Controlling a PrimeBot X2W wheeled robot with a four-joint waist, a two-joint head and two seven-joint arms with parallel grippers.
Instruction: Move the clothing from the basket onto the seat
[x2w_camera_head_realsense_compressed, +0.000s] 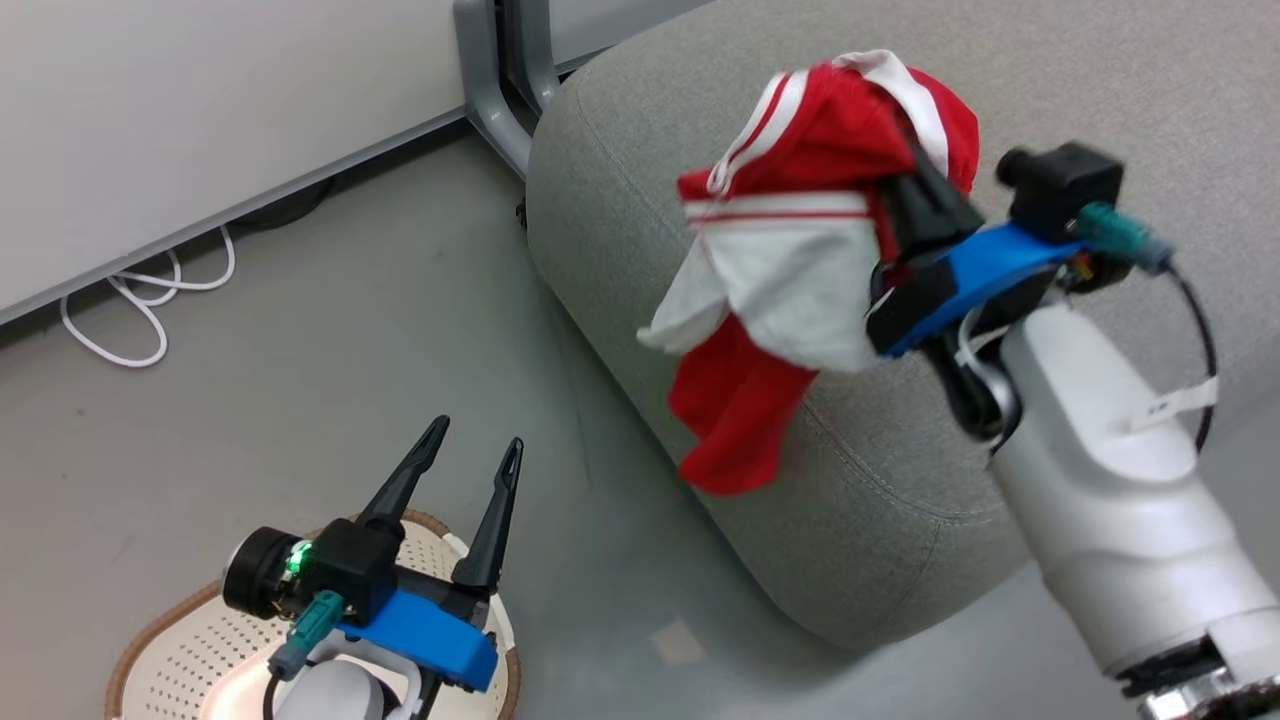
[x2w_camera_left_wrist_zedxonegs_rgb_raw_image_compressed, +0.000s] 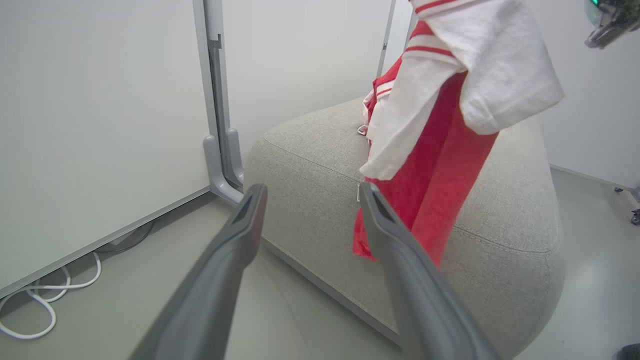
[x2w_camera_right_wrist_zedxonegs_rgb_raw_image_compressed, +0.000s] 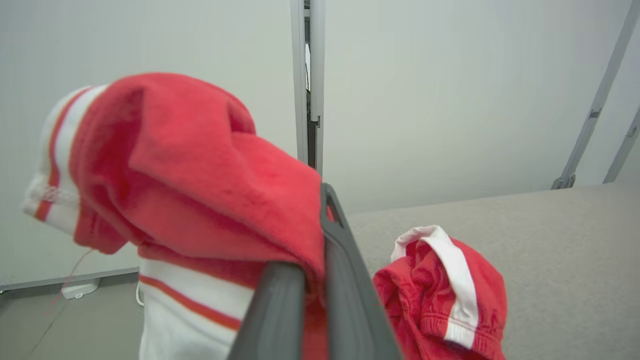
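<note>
Your right gripper (x2w_camera_head_realsense_compressed: 905, 200) clamps a red-and-white garment (x2w_camera_head_realsense_compressed: 800, 270), dangling it over the seat's (x2w_camera_head_realsense_compressed: 900, 480) near left corner. A second garment (x2w_camera_right_wrist_zedxonegs_rgb_raw_image_compressed: 440, 285) lies on the seat. Your left gripper (x2w_camera_head_realsense_compressed: 478, 432) hangs spread wide above the basket (x2w_camera_head_realsense_compressed: 175, 650).

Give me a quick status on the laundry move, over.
Right gripper shut on a red garment, hanging at the sofa edge. Left gripper open by the basket. A second garment lies on the sofa. Nothing blocking.

Red garment (x2w_camera_head_realsense_compressed: 790, 270) dangling by grey sofa (x2w_camera_head_realsense_compressed: 900, 480), second garment (x2w_camera_right_wrist_zedxonegs_rgb_raw_image_compressed: 440, 290) on it, basket (x2w_camera_head_realsense_compressed: 180, 650) apart
</note>
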